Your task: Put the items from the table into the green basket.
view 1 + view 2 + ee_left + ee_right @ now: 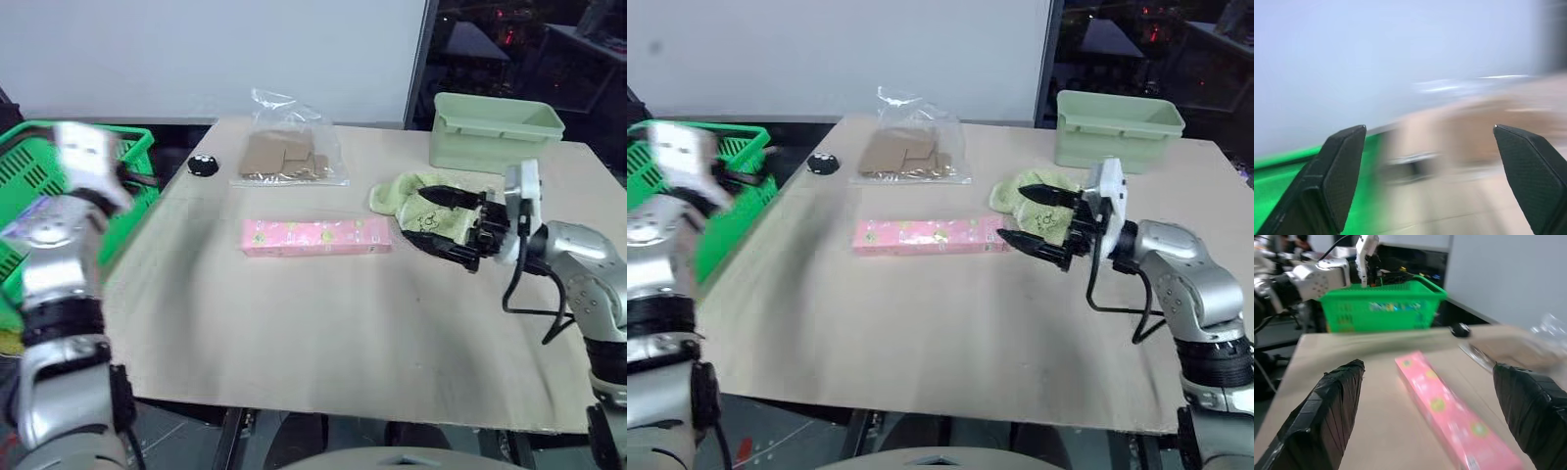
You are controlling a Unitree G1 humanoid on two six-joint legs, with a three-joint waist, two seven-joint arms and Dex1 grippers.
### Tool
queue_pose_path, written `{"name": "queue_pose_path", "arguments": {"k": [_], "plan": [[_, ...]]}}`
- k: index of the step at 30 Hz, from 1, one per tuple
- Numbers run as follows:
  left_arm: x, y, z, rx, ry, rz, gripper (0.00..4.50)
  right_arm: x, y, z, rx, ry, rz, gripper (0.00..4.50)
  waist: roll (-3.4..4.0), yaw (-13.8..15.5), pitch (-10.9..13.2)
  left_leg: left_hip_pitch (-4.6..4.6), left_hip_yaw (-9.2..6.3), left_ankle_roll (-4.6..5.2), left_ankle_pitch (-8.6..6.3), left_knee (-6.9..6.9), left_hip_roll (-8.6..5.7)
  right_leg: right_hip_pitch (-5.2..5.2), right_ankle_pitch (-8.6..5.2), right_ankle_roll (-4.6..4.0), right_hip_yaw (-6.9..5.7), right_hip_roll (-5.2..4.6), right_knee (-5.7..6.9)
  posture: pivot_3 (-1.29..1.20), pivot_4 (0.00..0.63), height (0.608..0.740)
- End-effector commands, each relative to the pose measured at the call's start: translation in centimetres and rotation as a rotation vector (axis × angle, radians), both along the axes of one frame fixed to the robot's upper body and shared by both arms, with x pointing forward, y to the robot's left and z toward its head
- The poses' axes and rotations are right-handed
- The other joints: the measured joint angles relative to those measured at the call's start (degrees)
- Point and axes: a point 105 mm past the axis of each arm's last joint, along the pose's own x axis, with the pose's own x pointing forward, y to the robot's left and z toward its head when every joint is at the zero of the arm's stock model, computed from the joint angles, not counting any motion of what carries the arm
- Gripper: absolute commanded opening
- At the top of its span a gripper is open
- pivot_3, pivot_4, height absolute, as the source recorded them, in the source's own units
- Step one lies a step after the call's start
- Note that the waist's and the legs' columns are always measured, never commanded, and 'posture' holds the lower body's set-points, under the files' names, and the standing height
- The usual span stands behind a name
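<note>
Left claw: fingers spread wide, nothing between them. It hangs off the tabletop's left edge, over the green basket. In the right wrist view something multicoloured lies inside the basket; cannot tell what it is.

Ahead of the left claw and inboard, a small black round object sits on the tabletop near the basket's corner.

Further right, toward the far edge, lies the clear bag of brown card pieces, flat, well apart from both claws.

The long flat pink box lies across the middle of the tabletop, between the two claws. Its right end is near the right claw's lower finger, and the right wrist view looks straight along it, the box running away between the two fingers toward the basket.

Right claw: wide, holding nothing, pointing level and leftward over the tabletop. The soft pale green towel lies crumpled directly under and behind its fingers; cannot tell whether they touch it.

Beyond the right claw, at the far right corner, stands a pale green solid-walled tub, well apart from it.
</note>
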Motion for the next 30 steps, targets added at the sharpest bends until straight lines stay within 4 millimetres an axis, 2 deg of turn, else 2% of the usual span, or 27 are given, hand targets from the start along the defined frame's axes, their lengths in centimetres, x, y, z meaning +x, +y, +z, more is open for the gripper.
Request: {"name": "queue_pose_path", "arguments": {"k": [1,4,8,11,16,22,30], "plan": [[-0.8,-5.9,-0.5,0.125,0.118,-0.32,4.35,-0.6,-1.6,1.1,-0.009,-0.047,-0.056,4.5,0.01,-1.0,0.0,0.0,-0.02,0.01,0.0,0.0,0.02,-0.01,0.0,0.0,-0.01,0.04,0.02,0.0,0.0,0.74],[0.2,-7.7,-0.6,0.28,0.217,-0.441,4.35,-1.0,-2.3,0.7,-0.021,-0.034,-0.083,4.5,0.04,-2.5,0.0,0.06,-0.13,0.02,0.02,0.01,0.17,-0.02,-0.02,-0.01,-0.02,0.31,0.08,-0.02,0.0,0.74],[1.4,-8.3,-2.0,0.496,0.383,-0.534,4.35,-1.2,-2.6,0.3,-0.031,-0.029,-0.119,4.5,0.21,-4.1,0.0,0.16,-0.17,0.02,0.03,0.07,0.26,0.0,-0.04,-0.03,0.2,0.58,0.09,-0.06,0.0,0.74],[2.5,-8.4,-2.7,0.594,0.468,-0.549,4.35,-1.5,-2.5,0.0,-0.028,-0.03,-0.137,4.5,0.42,-5.4,-0.1,0.17,-0.05,0.03,0.02,0.07,0.24,-0.01,-0.05,-0.02,0.38,0.58,0.06,-0.1,0.0,0.74],[2.3,-10.1,-3.2,0.585,0.569,-0.698,4.35,-2.7,-3.0,-1.1,-0.059,0.002,-0.184,4.5,0.39,-5.8,0.0,-0.08,-0.12,0.04,0.01,0.09,0.25,-0.16,-0.13,0.19,0.39,0.62,0.04,-0.16,0.0,0.74],[2.0,-9.6,-5.2,0.707,0.685,-0.724,4.35,-3.7,-3.0,-2.2,-0.098,0.05,-0.184,4.5,0.4,-7.8,0.0,-0.28,-0.03,0.07,-0.02,0.11,0.25,-0.4,-0.11,0.21,0.52,0.62,0.06,-0.19,0.0,0.74],[1.5,-9.2,-7.8,0.762,0.799,-0.73,4.35,-4.1,-2.7,-2.6,-0.097,0.075,-0.181,4.5,0.39,-10.0,0.0,-0.34,-0.07,0.08,-0.02,0.21,0.26,-0.47,-0.12,0.26,0.53,0.62,0.15,-0.2,0.0,0.74]]}}
